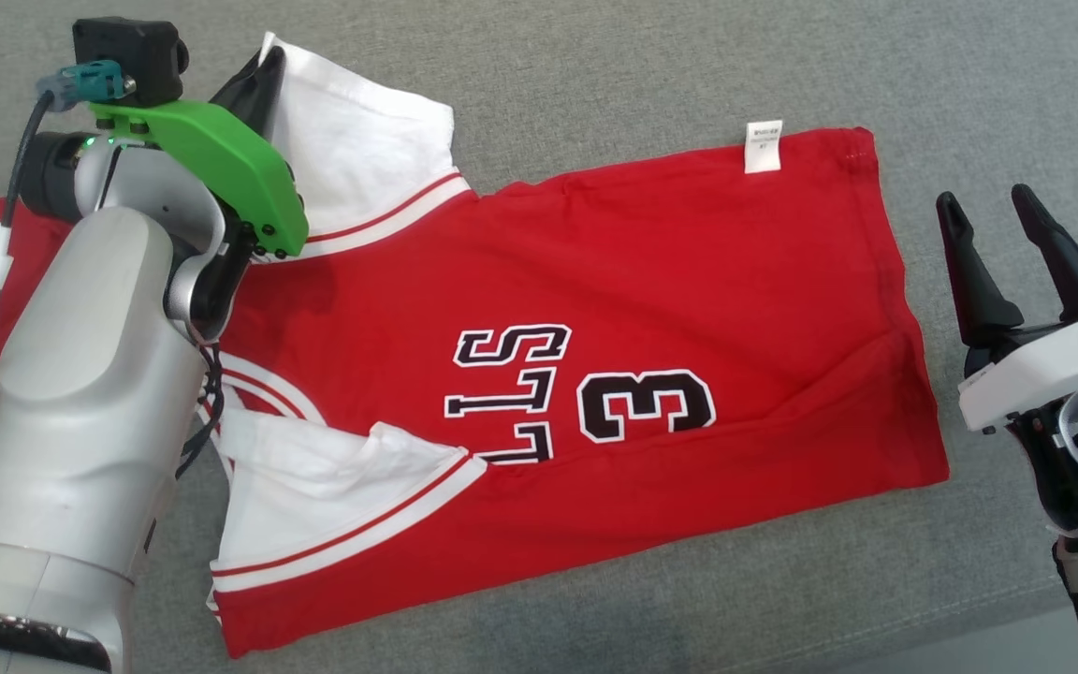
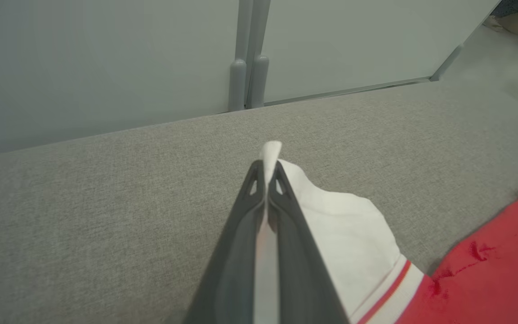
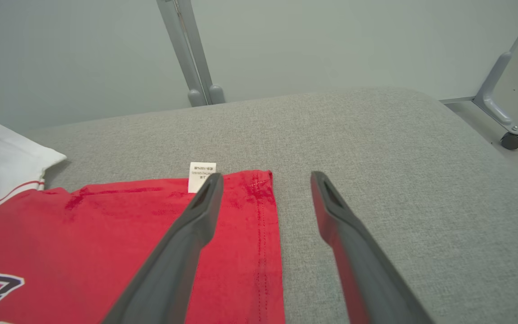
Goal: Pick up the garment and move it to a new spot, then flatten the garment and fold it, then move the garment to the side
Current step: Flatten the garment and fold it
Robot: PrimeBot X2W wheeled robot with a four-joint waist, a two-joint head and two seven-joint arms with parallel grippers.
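Our left fingers (image 2: 241,243) are pressed together on the tip of a white sleeve (image 2: 349,234), with a sliver of cloth poking out past them. Our right fingers (image 3: 182,252) stand spread wide and hold nothing, poised at the hem (image 3: 265,234) end of the garment (image 1: 642,281).

Working outward from us, the garment lies lengthwise across the grey desk (image 1: 876,75), printed side up. Nearest us the other sleeve (image 1: 314,487) is rumpled and partly turned onto the red body. Our left forearm (image 1: 80,374) hides the collar end, where more red and white cloth runs out past it. Farther off is the pinched sleeve, its tip raised, and at the far edge a small white label (image 1: 764,147) sticks out. Beyond the desk are pale wall panels (image 2: 106,54).

We judge this to be the start of folding the far side over. The grip is our main worry: so little cloth sits between the fingers that a firm tug may let it slide free. Pulling from one sleeve alone, with the hem end unheld, could drag the whole garment and bunch the red body instead of folding it. The forearm over the collar end might also catch the cloth beneath it.
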